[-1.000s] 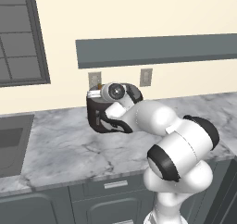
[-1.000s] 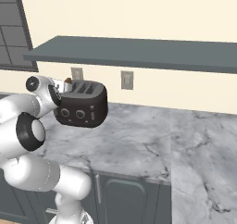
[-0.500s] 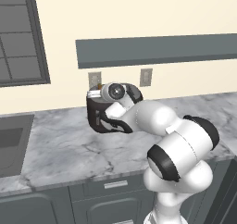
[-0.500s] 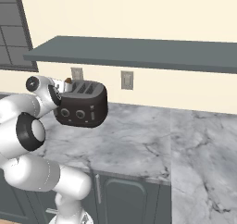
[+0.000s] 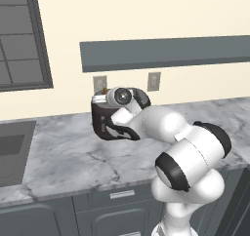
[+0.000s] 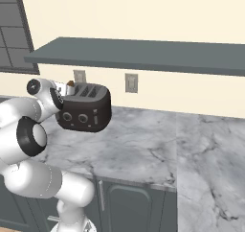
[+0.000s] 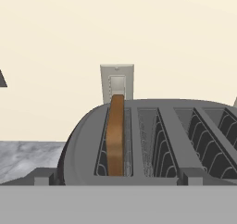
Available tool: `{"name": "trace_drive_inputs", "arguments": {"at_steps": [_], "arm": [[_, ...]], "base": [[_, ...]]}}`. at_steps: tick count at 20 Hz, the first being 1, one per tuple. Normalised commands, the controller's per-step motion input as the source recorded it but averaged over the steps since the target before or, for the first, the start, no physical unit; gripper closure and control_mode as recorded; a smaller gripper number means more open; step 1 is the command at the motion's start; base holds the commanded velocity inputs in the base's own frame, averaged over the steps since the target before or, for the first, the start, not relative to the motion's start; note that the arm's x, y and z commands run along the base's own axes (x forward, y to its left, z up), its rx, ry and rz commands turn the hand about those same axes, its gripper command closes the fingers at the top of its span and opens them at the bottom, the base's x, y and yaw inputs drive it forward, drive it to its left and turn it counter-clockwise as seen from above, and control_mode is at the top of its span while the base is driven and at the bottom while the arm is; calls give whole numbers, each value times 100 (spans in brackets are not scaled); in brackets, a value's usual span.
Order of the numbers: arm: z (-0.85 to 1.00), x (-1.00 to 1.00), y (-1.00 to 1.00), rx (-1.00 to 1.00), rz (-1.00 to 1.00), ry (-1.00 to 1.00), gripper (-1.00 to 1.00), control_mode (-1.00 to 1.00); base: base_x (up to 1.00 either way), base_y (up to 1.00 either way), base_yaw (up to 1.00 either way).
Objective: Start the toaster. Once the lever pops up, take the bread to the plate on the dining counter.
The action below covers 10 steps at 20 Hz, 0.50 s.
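One slice of bread [image 7: 115, 135] stands upright in the outermost slot of the toaster [image 6: 84, 113], which sits on the marble counter [image 6: 139, 149] by the wall; the pincer's jaws are spread wide, grasping nothing.

Marble counter, one appliance on it.
The grey-white marble counter [image 6: 143, 145] ran along the cream wall, and the dark toaster [image 6: 86, 112] stood on it near the back, with a sink [image 5: 12, 152] sunk in at its left end.
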Motion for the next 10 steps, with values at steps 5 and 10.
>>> {"name": "trace_drive_inputs", "arguments": {"at_steps": [5, 10], "arm": [[0, 0, 0, 0, 0, 0, -100, -100], [0, 4, 0, 0, 0, 0, -100, -100]], "base": [[0, 0, 0], [0, 0, 0]]}}
